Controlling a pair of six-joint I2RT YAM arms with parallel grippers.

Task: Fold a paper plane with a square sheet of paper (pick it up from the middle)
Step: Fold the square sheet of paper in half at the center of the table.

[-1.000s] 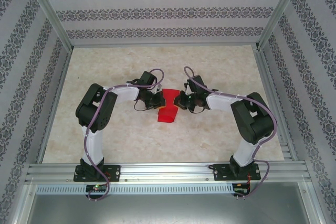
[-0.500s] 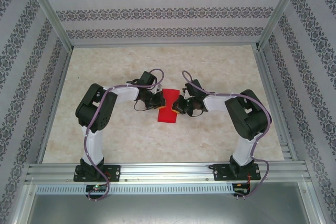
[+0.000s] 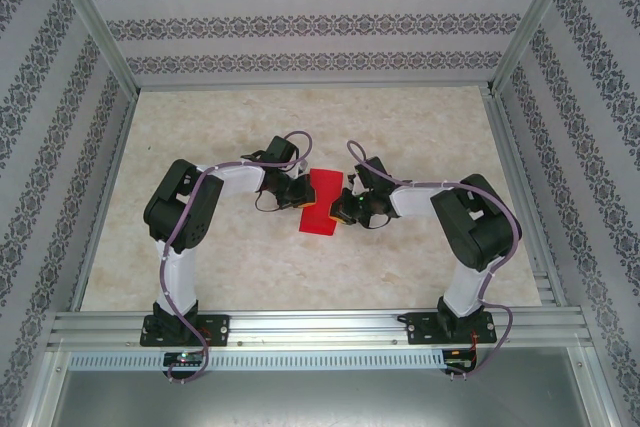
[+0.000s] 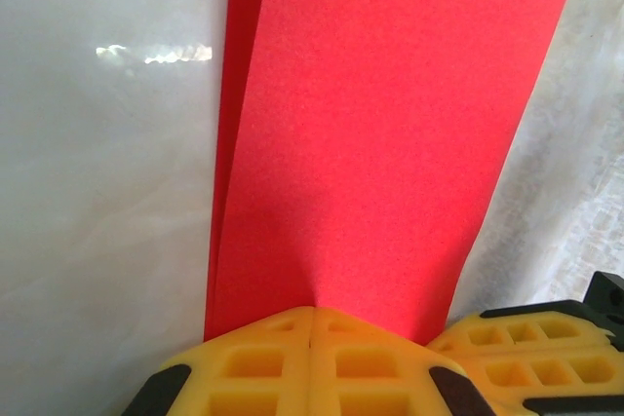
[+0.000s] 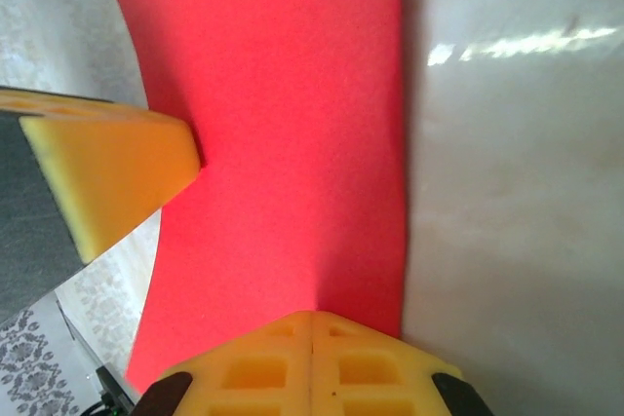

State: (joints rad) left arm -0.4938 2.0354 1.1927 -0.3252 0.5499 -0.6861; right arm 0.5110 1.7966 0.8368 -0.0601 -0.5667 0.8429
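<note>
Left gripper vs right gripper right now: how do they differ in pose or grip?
Side: the left gripper holds the red sheet of paper by its left edge, the right gripper presses along its right edge.
Position: seen from above, the right gripper presses a little closer to the sheet's near end than the left gripper.
Shared: both are shut, each touching the sheet with its fingertips.

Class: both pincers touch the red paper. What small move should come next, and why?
Probably press the fold flat on the table: left pincer and right pincer are shut and touching the paper, whose layers gape along one edge.
</note>
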